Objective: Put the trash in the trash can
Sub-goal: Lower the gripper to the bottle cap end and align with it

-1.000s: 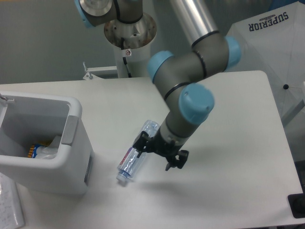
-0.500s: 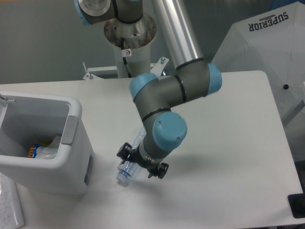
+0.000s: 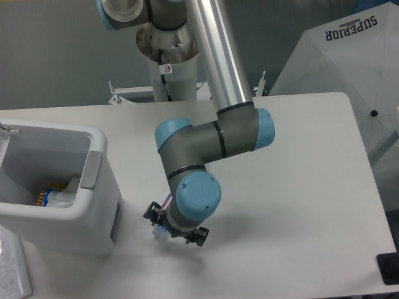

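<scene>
The arm point(image 3: 209, 134) is seen bent down over the middle of the white table point(image 3: 299, 187), with its wrist low in the lower centre of the frame. The gripper point(image 3: 174, 229) is placed right over the crushed clear bottle point(image 3: 162, 229), of which only the cap end and a sliver of red-and-white label are shown beneath the wrist; the rest is hidden by the arm. One dark finger is seen on the left of the bottle and another on the lower right, but whether they are pressed onto it or spread apart cannot be told from this view. The bottle is found on the table surface, just right of the trash can point(image 3: 93, 187), which is set at the left edge of the frame. Inside the can, at its lower right, a crumpled whitish wrapper point(image 3: 59, 196) is seen lying with some yellow and blue packaging point(image 3: 42, 196) beside it.
</scene>
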